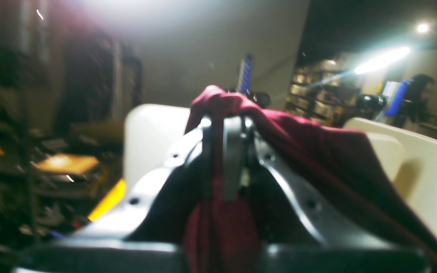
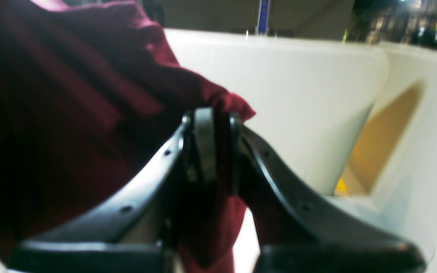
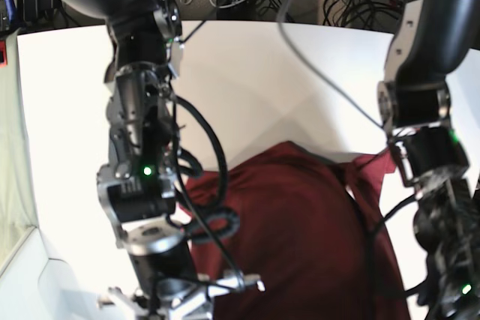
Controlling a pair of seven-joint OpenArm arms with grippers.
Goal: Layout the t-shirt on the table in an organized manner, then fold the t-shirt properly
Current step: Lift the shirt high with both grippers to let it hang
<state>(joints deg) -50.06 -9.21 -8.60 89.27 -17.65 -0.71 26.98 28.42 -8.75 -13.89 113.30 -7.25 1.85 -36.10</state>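
Honestly, the t-shirt (image 3: pixel 300 237) fills the lower middle of the base view, a maroon sheet running off the bottom edge, so its lower part is cut off. Black cables cross its left side and the two arms cover both lower corners, which hides exactly where the cloth is gripped from up there.

The wrist views settle that. The left gripper (image 1: pixel 226 125) has its jaws pinched narrow on a bunched fold of the shirt, with cloth draping over the fingertips and off toward the lower right of the frame. The right gripper (image 2: pixel 212 117) is clamped narrow on another fold, and the rest of the shirt fills the whole left half of that view. Both wrist shots are blurry, so I can't make out seams or which part of the garment each holds.

The table (image 3: pixel 247 88) is white and bare across the upper half of the base view, up to its far edge near the cables at the top. Upright panels show pale behind the cloth in both wrist views.
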